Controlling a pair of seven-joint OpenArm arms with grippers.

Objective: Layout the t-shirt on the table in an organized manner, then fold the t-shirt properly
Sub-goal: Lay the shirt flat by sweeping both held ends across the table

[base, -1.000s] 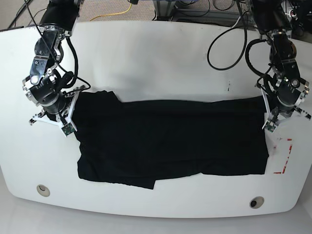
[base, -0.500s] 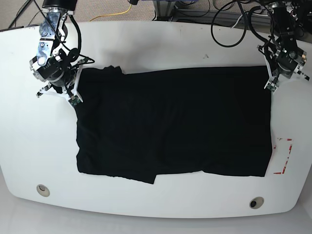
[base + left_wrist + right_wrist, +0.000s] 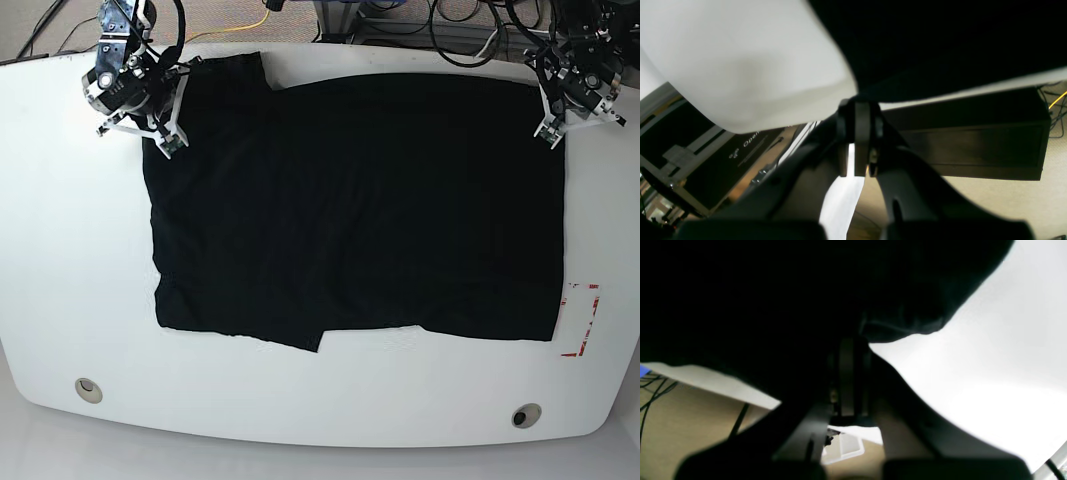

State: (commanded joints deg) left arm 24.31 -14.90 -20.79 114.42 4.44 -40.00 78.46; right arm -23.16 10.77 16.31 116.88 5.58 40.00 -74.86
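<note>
The black t-shirt [image 3: 350, 200] lies spread over most of the white table [image 3: 70, 260], its near edge uneven with a flap at the middle. My left gripper [image 3: 550, 132] is at the shirt's far right corner in the base view, and my right gripper [image 3: 166, 140] is at its far left corner. In the left wrist view the left gripper [image 3: 856, 108] is shut on the t-shirt [image 3: 940, 40] edge above the table [image 3: 740, 60]. In the right wrist view the right gripper [image 3: 851, 343] is shut on the t-shirt [image 3: 773, 290] over the table [image 3: 990, 356].
Two grey grommet holes [image 3: 88, 389] [image 3: 526, 414] sit near the table's front edge. A red dashed mark [image 3: 580, 320] lies right of the shirt's near corner. Cables [image 3: 460, 30] hang beyond the far edge. A black cabinet [image 3: 973, 143] stands below the table.
Both grippers have moved away toward the table's far edge, each drawing its corner along. The shirt now stretches much farther from front to back.
</note>
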